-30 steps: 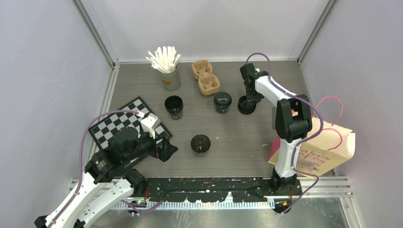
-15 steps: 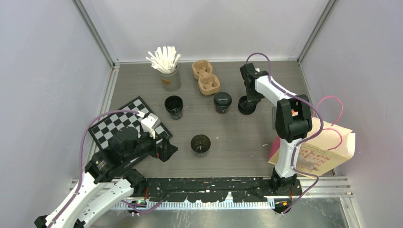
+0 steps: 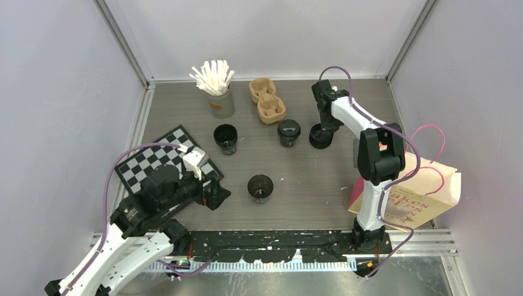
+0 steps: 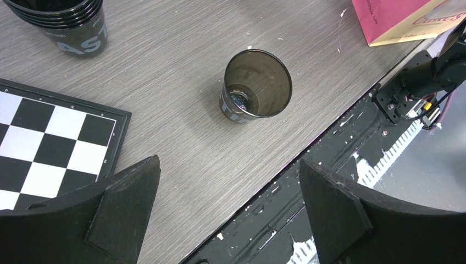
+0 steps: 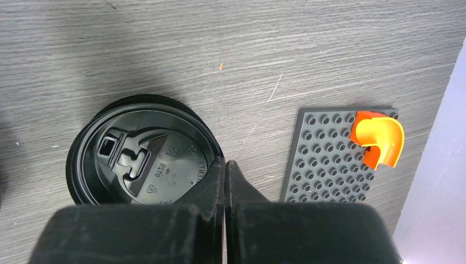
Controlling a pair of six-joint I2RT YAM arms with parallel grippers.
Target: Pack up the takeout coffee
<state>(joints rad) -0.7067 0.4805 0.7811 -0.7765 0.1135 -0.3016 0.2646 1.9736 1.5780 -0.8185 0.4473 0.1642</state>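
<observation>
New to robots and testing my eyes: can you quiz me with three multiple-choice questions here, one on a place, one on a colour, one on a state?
1. Where is the brown carrier? A) at the near edge B) at the far side, beside the grey cup of white sticks C) on the floor
2. What colour is the curved piece on the grey studded plate? A) blue B) green C) orange
3. How is the left gripper? A) wide open B) fully shut C) half closed
Answers: 1 B, the overhead view shows them side by side; 2 C, the right wrist view shows it; 3 A, its fingers stand far apart, gripping nothing.
</observation>
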